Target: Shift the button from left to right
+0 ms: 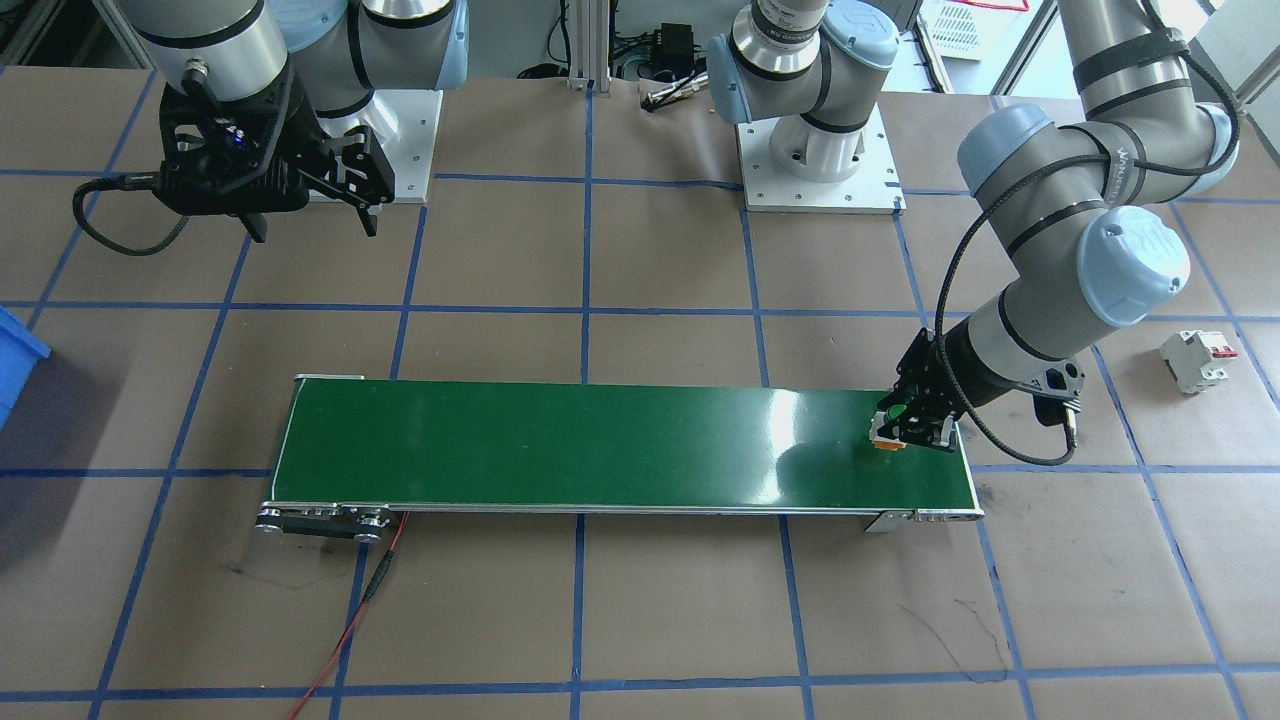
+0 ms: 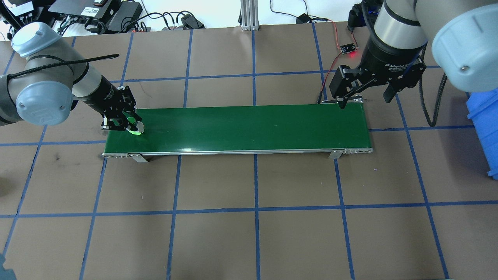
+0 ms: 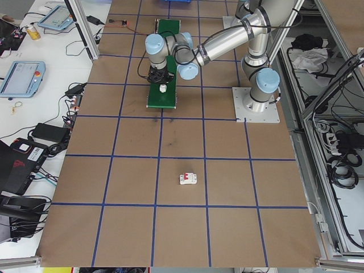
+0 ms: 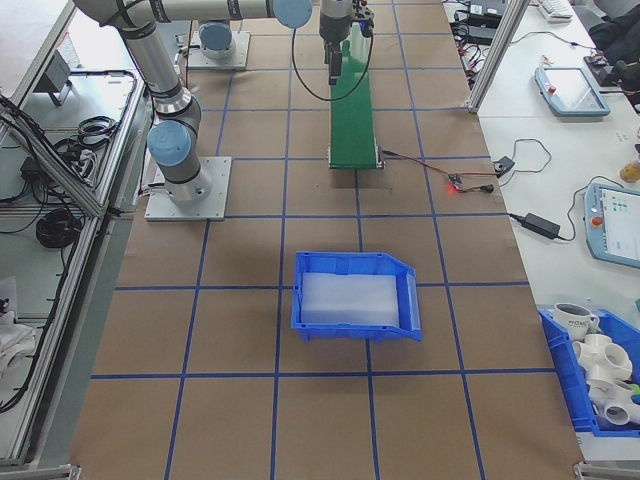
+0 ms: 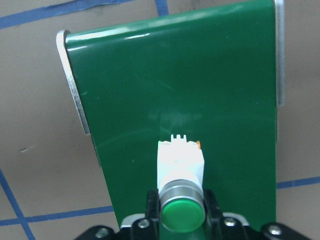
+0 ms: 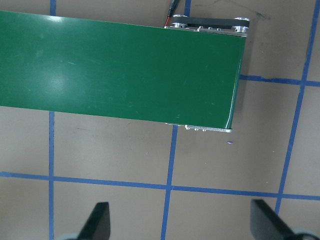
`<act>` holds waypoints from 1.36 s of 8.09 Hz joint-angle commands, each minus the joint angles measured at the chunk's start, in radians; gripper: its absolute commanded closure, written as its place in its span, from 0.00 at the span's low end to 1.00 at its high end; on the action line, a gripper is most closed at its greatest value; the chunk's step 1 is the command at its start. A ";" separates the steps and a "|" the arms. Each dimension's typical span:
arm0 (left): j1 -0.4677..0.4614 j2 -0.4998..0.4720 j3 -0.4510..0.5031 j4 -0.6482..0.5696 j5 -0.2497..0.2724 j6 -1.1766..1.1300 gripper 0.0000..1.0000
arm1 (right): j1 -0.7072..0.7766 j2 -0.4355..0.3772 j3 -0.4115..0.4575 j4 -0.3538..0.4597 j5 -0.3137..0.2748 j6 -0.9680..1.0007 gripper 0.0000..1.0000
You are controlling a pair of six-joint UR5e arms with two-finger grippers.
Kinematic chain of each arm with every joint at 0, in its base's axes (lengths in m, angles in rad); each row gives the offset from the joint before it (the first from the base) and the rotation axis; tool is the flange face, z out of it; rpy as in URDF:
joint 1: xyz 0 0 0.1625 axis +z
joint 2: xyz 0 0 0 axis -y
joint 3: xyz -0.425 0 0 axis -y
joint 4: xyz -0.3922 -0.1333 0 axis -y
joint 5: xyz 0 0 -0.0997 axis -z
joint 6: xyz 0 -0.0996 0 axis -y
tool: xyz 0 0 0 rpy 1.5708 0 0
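Observation:
The button (image 5: 181,165), with a green cap, white body and orange base, sits at the left end of the green conveyor belt (image 2: 253,124). My left gripper (image 2: 130,125) is shut on it, its fingers (image 5: 151,207) clamping the metal ring under the cap. The front-facing view shows the button (image 1: 888,428) low over the belt (image 1: 600,440) at that view's right end. My right gripper (image 2: 365,99) hangs open above the belt's right end, holding nothing. Its fingers (image 6: 100,220) are spread wide over the brown table beside the belt (image 6: 115,65).
A white circuit breaker (image 1: 1195,360) with a red lever lies on the table beyond the belt's left end. A blue bin (image 2: 484,128) stands past the right end. A red wire (image 1: 350,620) runs from the belt motor to a small board (image 2: 349,48).

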 commanded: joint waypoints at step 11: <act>-0.005 0.002 0.001 0.027 0.079 0.179 0.00 | 0.000 0.015 0.040 -0.018 0.008 -0.002 0.00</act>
